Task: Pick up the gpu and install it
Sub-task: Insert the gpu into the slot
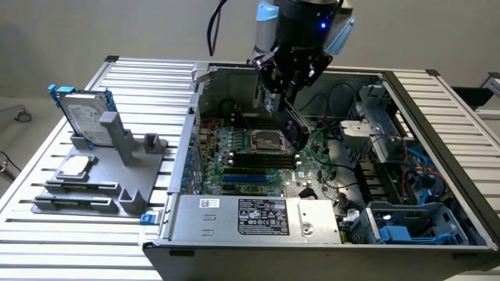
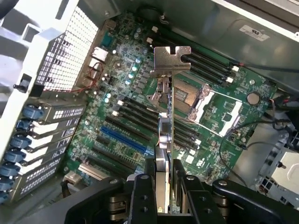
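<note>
I hold the gpu point(image 1: 295, 126) above the motherboard point(image 1: 258, 170).
Gripper point(image 1: 283, 93) clamped on it, inside the open case point(image 1: 312, 260).

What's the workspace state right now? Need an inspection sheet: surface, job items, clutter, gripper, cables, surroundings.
Surface: slatted metal table carrying an open PC case.
Job's things: gpu held edge-on over the motherboard near the CPU socket, not seated in a slot.
Clutter: grey fixture at the exterior view's left, holding an upright hard drive with blue rails and a small square chip lying flat.
Grippers: gripper closed on the gpu, inside the case opening.
Cables: black cable running up by the arm; loose black wires inside the case.
Surroundings: plain pale wall behind the table.
</note>
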You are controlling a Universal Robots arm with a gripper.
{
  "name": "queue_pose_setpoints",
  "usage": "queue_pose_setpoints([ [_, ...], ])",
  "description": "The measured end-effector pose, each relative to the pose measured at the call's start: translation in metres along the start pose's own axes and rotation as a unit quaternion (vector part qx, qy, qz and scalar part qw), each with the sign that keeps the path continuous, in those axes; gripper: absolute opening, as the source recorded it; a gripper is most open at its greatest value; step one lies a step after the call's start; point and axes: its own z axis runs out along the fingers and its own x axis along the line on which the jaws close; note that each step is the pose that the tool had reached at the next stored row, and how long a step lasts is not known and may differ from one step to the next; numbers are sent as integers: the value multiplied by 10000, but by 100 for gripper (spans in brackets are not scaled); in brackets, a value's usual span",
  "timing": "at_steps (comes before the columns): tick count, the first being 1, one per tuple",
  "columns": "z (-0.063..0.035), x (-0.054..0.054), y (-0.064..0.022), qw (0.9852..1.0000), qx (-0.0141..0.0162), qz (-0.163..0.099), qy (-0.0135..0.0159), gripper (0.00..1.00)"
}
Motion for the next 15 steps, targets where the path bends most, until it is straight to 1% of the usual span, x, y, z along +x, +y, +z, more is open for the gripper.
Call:
queue_pose_setpoints([
  [2,3,0,0,9998,10,-180,1,26],
  [4,5,0,0,9994,21,-359,3,26],
  [6,7,0,0,9985,33,-544,5,26],
  [8,10,-1,0,9974,45,-723,7,26],
  [10,12,-1,0,9959,57,-902,9,26],
  [12,15,-1,0,9941,70,-1086,12,26],
  [15,20,-1,0,9908,87,-1353,15,26],
])
